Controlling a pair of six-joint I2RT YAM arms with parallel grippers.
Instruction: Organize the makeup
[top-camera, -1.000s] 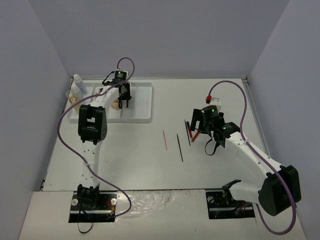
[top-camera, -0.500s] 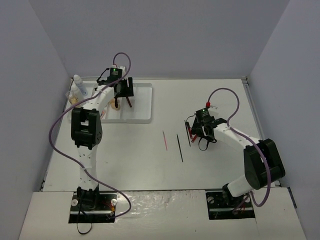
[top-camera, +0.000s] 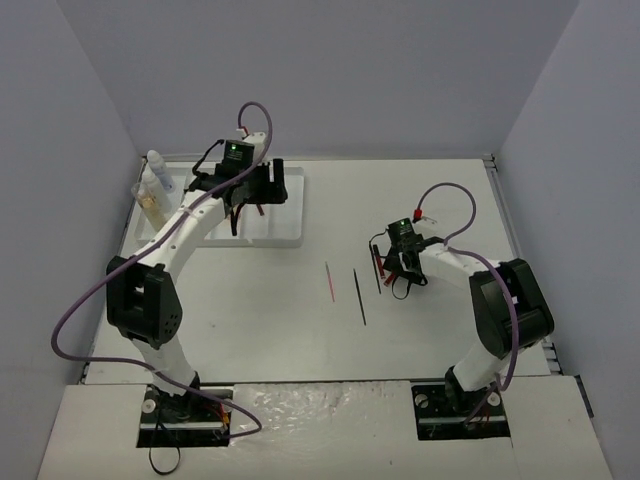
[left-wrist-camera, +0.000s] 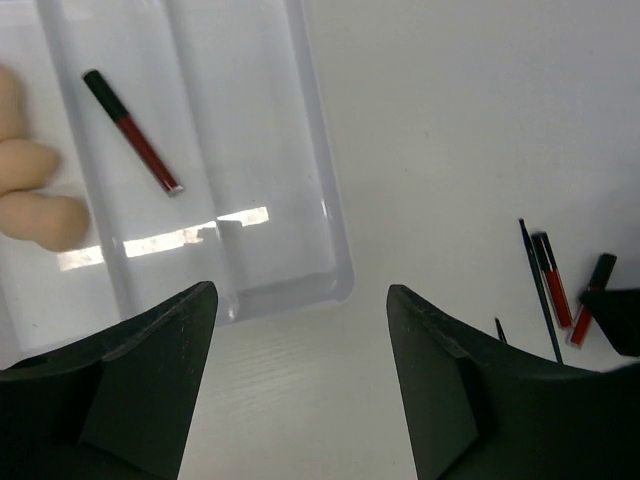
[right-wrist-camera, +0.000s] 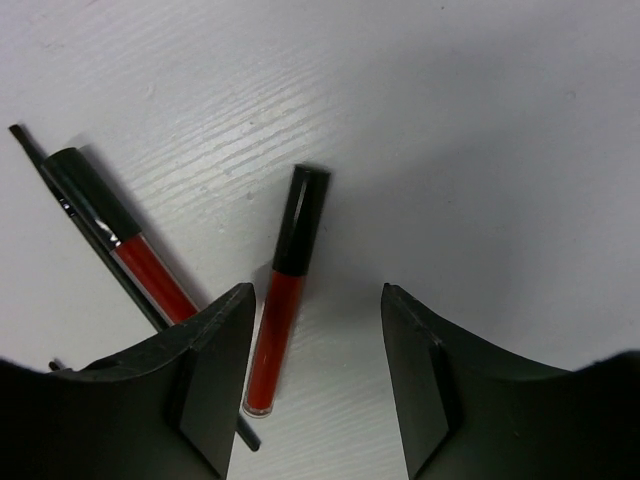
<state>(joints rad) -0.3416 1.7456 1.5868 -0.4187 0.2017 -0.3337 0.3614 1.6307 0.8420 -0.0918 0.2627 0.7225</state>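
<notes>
At about 10 o'clock on the tabletop (top-camera: 250, 300), two white bottles (top-camera: 155, 178) stood upright inside the far left corner of the white ridged tray (left-wrist-camera: 335, 250). In the left wrist view, peach sponges (left-wrist-camera: 35, 190) lay in one long compartment. A red gloss tube (left-wrist-camera: 132, 132) with a black cap lay slantwise in the compartment to their 3 o'clock, its cap end pointing to 11 o'clock. The left hand (left-wrist-camera: 300, 300) hung above the tray's near right corner, its fingers spread wide and holding nothing.

Near the middle of the tabletop, a thin red pencil (top-camera: 330, 281) and a thin black pencil (top-camera: 359, 295) lay close together but apart, both running roughly from 12 to 6 o'clock.

At about 3 o'clock from them, the right hand (right-wrist-camera: 318, 295) was low over the tabletop, its fingers partly spread on either side of a second red gloss tube (right-wrist-camera: 285, 300). That tube lay flat with its black cap toward 12 o'clock. Its red end was just beside the finger on the 9 o'clock side, and there was a clear gap to the other finger, so nothing was gripped. At 9 o'clock from it lay a third gloss tube (right-wrist-camera: 125, 240), resting against another thin black pencil (left-wrist-camera: 540, 290).
</notes>
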